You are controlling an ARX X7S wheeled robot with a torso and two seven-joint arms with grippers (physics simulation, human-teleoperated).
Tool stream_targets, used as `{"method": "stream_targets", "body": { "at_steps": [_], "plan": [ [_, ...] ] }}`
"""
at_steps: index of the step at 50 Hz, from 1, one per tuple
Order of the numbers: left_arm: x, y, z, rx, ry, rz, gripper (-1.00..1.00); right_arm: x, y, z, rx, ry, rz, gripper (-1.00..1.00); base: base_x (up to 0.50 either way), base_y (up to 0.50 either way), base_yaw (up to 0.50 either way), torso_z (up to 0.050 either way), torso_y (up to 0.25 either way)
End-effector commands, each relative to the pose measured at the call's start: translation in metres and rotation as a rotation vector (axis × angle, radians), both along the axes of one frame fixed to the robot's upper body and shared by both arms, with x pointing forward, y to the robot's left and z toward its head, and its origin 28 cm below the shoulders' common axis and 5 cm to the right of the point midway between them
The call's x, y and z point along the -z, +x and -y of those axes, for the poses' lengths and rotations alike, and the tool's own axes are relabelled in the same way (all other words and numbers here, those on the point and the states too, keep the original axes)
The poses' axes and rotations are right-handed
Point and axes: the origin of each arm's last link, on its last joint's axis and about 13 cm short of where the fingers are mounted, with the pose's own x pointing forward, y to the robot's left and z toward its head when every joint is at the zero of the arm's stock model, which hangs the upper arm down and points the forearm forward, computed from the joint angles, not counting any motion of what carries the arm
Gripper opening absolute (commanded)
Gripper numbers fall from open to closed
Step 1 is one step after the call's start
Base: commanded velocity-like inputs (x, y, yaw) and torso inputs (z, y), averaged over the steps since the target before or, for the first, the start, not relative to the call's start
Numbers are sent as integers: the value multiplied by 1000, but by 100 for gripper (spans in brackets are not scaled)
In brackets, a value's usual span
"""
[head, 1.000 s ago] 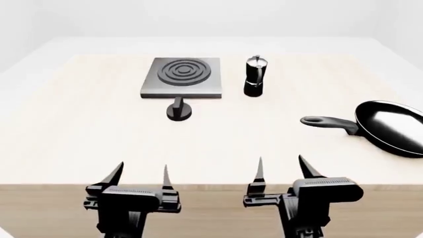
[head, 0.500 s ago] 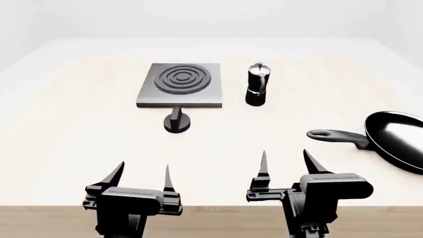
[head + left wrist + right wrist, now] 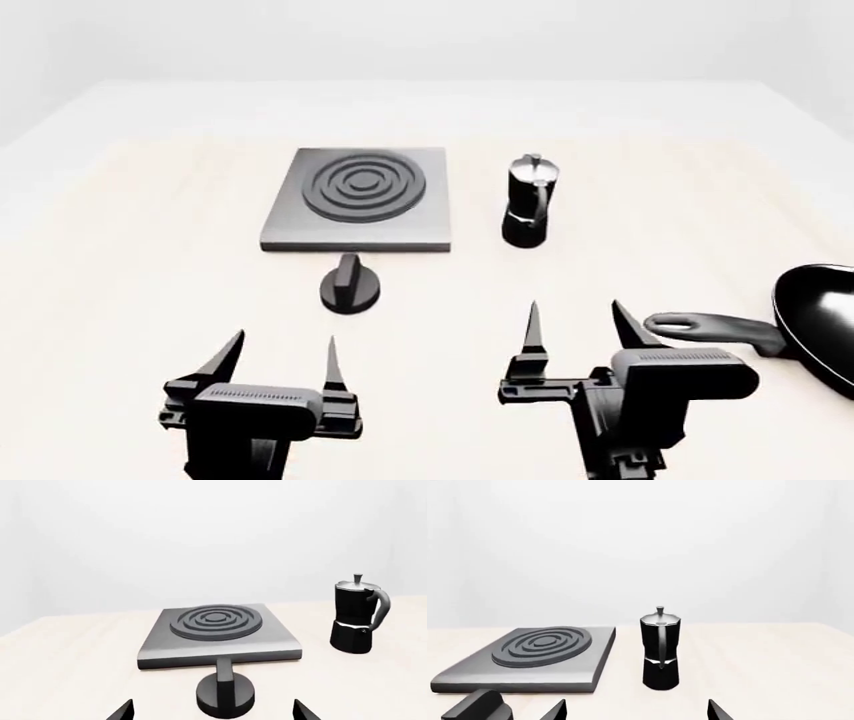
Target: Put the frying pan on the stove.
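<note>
We are at the approach step: nothing is grasped yet. Our left gripper [image 3: 280, 362] and right gripper [image 3: 577, 326] both hover above the near edge of the table [image 3: 134, 270], jaws spread and empty. The frying pan [image 3: 817, 335] lies at the right edge, partly out of the head view, with its handle [image 3: 707, 326] pointing inward toward our right gripper and lying just beside it. The stove [image 3: 358, 200] sits toward the far side, left of centre, its burner bare, with a knob [image 3: 350, 285] in front of it and a moka pot [image 3: 530, 200] to its right. Next, we judge, our right gripper must swing right, close on the handle, and carry the pan clear of the moka pot.
</note>
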Motion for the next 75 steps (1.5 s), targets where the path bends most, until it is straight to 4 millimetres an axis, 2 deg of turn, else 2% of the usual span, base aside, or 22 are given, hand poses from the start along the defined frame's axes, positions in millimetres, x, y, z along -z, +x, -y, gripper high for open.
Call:
{"method": "stream_targets", "body": {
  "at_steps": [1,44,45,46,49,75],
  "plan": [
    [-1,-1,0,2,0,0,100,-2,0,1,-4,20,3,100,312,0,0,0,0],
    [-3,-1,0,13,-2,4,100,-3,-4,2,26,19,9,100,314,0,0,0,0],
    [1,-1,1,11,-10,1,100,-12,-5,10,348,61,133,100,0,0,0,0,0],
    [1,-1,1,10,-10,2,100,-12,-5,9,460,92,123,100,0,0,0,0,0],
    [1,-2,0,7,-9,3,100,-13,-3,7,546,111,130,100,0,0,0,0,0],
    [0,-2,-1,9,-11,4,100,-23,0,6,755,182,121,100,0,0,0,0,0]
  ]
}}
